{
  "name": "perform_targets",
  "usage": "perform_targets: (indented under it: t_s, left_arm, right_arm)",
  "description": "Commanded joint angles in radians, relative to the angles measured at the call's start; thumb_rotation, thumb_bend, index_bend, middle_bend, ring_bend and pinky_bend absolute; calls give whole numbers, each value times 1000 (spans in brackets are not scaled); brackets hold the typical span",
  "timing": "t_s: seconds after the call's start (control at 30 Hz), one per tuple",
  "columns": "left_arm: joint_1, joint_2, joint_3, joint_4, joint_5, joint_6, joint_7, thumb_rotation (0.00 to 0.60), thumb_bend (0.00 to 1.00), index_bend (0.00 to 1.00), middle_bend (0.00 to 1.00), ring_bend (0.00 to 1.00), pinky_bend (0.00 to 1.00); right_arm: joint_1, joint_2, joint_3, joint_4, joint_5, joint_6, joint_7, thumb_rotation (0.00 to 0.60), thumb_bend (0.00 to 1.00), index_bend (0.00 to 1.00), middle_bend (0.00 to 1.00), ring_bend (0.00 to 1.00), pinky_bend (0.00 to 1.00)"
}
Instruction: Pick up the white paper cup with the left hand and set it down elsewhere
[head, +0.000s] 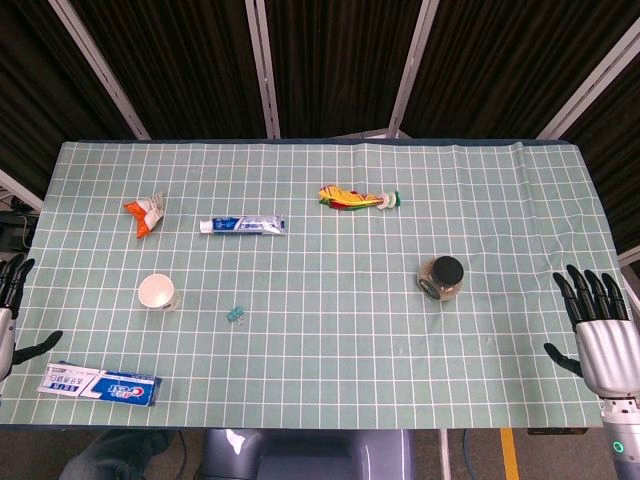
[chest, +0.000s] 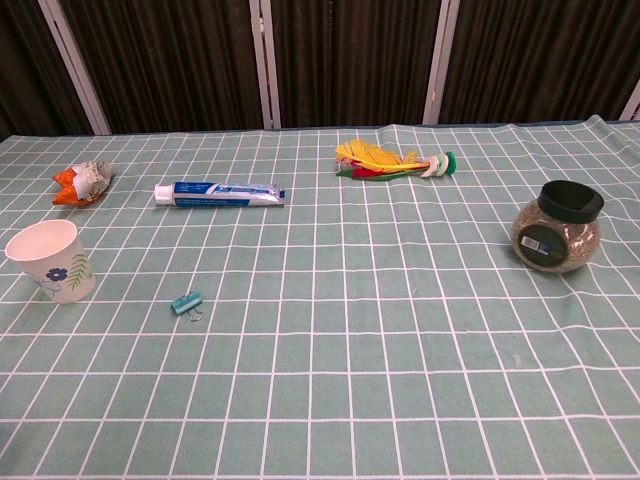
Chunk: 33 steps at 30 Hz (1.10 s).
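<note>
On the tabletop (head: 400, 330) the white paper cup (head: 157, 292) stands untouched, while the left hand (head: 12, 310) waits nearby, fingers spread, holding nothing.

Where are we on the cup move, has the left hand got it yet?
Nothing done yet. The paper cup stands upright on the table, untouched, with a small clip to its right. The left hand sits open at the table's left edge, apart from the cup. Reach, grasp, lift and placement all remain.
</note>
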Motion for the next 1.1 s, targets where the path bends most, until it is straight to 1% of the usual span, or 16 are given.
perform_targets:
  t_s: [0.03,0.13,0.2,0.27,0.37,0.43,0.57,0.6,0.63,0.67,0.73,0.77,0.97,1.1]
  left_arm:
    - [0,1,0,3,0,-3,-5,600,0,0,0,0,0]
    - [-15,3,1,20,10,-29,-53,600,0,0,0,0,0]
    - [-45,-6,-1,63,23,-78,-145,600,0,0,0,0,0]
    - [-69,-23,-7,108,13,-123,-212,600,0,0,0,0,0]
    - [-113,-65,-12,186,17,-188,-301,600,0,0,0,0,0]
    - [-151,-96,-12,228,18,-257,-412,600,0,0,0,0,0]
    - [-193,-138,-4,304,39,-322,-558,600,0,0,0,0,0]
    - [-216,-184,1,355,41,-361,-629,600,0,1,0,0,0]
    - [-228,-224,-2,405,37,-377,-669,600,0,20,0,0,0]
    - [-235,-253,-4,446,37,-379,-698,600,0,44,2,0,0]
    - [-244,-309,-6,518,34,-383,-757,600,0,125,25,0,0]
    - [-249,-327,-5,542,34,-389,-787,600,0,140,36,0,0]
    - [-289,-418,14,678,55,-430,-937,600,0,154,72,6,27]
    - [-309,-469,21,745,71,-430,-975,600,0,162,100,34,58]
  right_arm:
    - [-5,3,0,-1,-6,-2,11,600,0,0,0,0,0]
    - [-9,7,-2,-6,-16,-2,24,600,0,0,0,0,0]
    - [-10,9,0,-8,-20,-3,28,600,0,0,0,0,0]
    - [-10,11,2,-13,-21,-5,33,600,0,0,0,0,0]
    - [-8,15,10,-25,-19,-9,39,600,0,0,0,0,0]
    - [-4,16,15,-32,-15,-17,43,600,0,0,0,0,0]
    - [-1,18,18,-35,-11,-26,42,600,0,0,0,0,0]
    - [0,16,19,-33,-7,-33,37,600,0,0,0,0,0]
    - [0,14,21,-31,-5,-35,32,600,0,0,0,0,0]
    - [0,13,22,-30,-4,-36,30,600,0,0,0,0,0]
    - [1,10,24,-30,-3,-39,30,600,0,0,0,0,0]
    - [1,10,25,-30,-2,-41,30,600,0,0,0,0,0]
    - [4,5,31,-22,13,-60,30,600,0,0,0,0,0]
    - [3,3,34,-21,20,-64,27,600,0,0,0,0,0]
